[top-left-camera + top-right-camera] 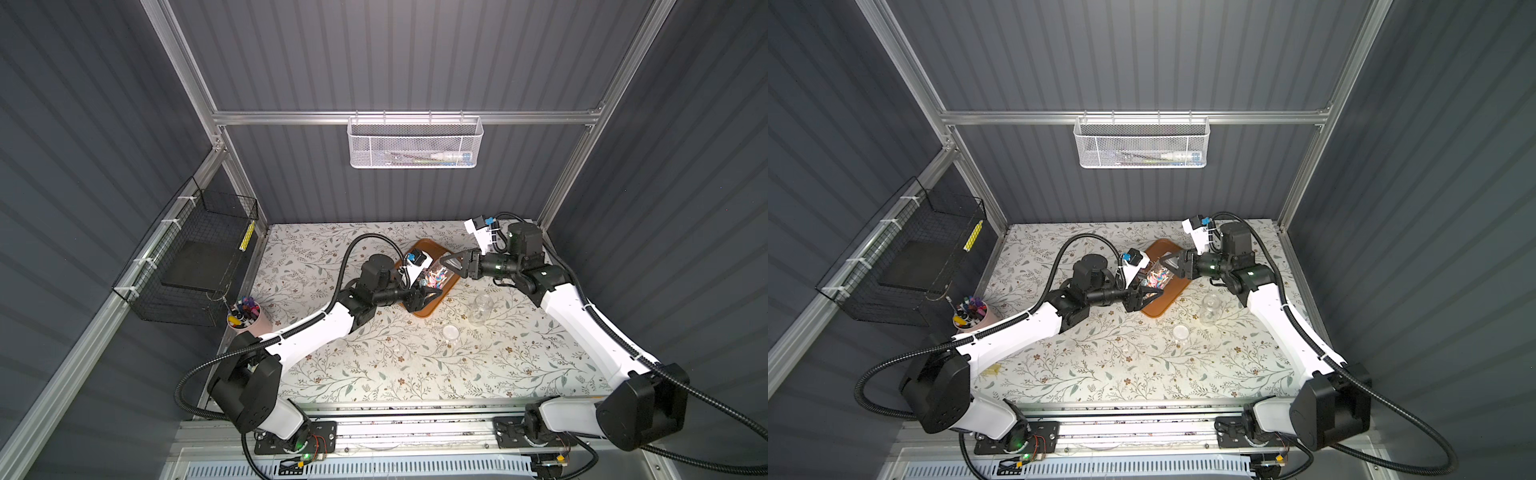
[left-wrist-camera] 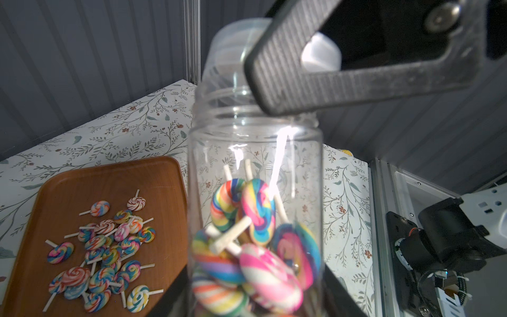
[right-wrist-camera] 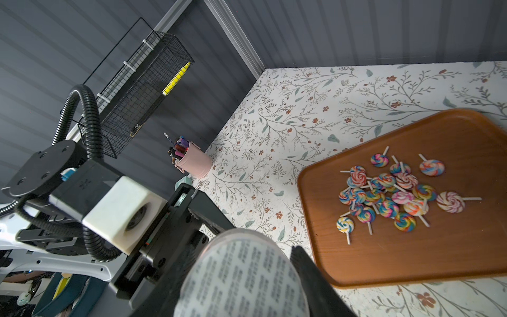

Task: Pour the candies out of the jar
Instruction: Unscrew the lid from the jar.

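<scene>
My left gripper [image 1: 426, 293] clamps the clear jar [image 2: 255, 153] at the base; my right gripper [image 1: 448, 266] grips its lid [image 3: 241, 277]. Lollipop candies [image 2: 255, 219] sit inside, just ahead of the left gripper; more lollipops [image 3: 389, 195] lie on the brown tray [image 3: 452, 247] below.

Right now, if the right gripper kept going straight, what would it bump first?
The lid clamped in the right gripper; behind it the jar, then probably the left gripper holding that.

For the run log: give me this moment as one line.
left gripper: holding lollipop jar | right gripper: gripping lid | lollipops: some inside, others on wooden tray
</scene>
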